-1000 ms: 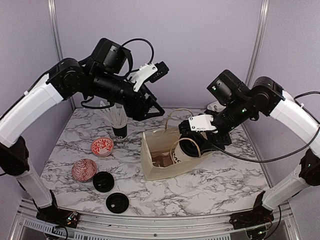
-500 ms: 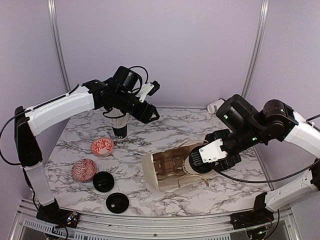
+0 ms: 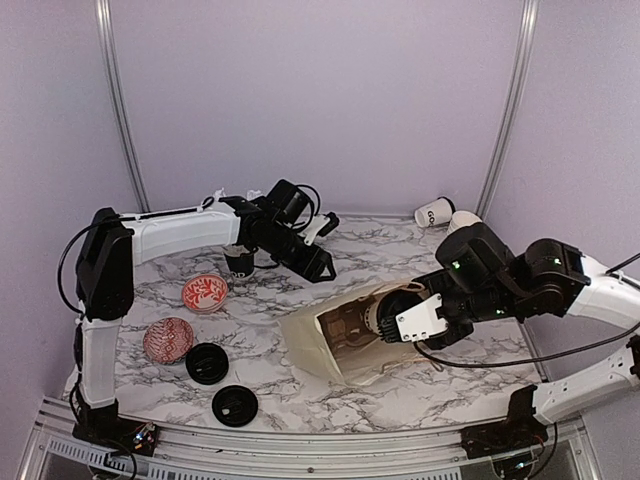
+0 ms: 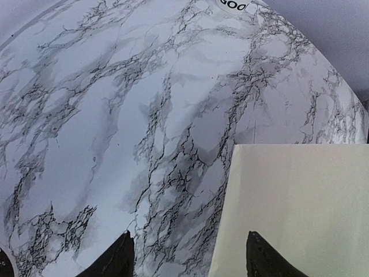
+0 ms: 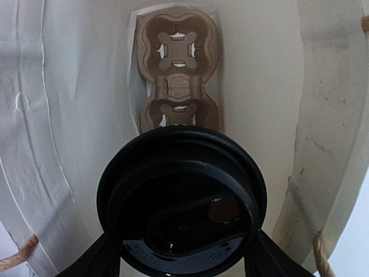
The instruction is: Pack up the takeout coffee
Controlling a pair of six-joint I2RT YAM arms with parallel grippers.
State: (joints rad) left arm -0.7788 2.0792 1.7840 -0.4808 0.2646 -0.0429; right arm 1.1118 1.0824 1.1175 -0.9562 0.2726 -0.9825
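Note:
My right gripper (image 3: 392, 315) is shut on a takeout coffee cup (image 3: 378, 317), holding it sideways in the mouth of a cream paper bag (image 3: 310, 340) that lies tipped on its side. In the right wrist view the cup's black lid (image 5: 181, 199) faces the camera between the fingers (image 5: 98, 262). A brown cardboard cup carrier (image 5: 177, 75) sits deep inside the bag (image 5: 75, 86). My left gripper (image 3: 322, 266) hangs open over bare marble just behind the bag, holding nothing. Its fingertips (image 4: 118, 259) frame the bag's edge (image 4: 300, 213).
Two white paper cups (image 3: 433, 213) (image 3: 462, 220) lie at the back right; one shows lettering (image 4: 233, 4). A black cup of white sticks (image 3: 238, 262) stands behind the left arm. Two red-patterned bowls (image 3: 205, 292) (image 3: 167, 340) and two loose black lids (image 3: 207, 363) (image 3: 235, 406) lie front left.
The bag has gone from upright to lying on its side, mouth toward the right gripper. The right gripper has come lower and nearer with the cup. The left arm has dropped toward the table.

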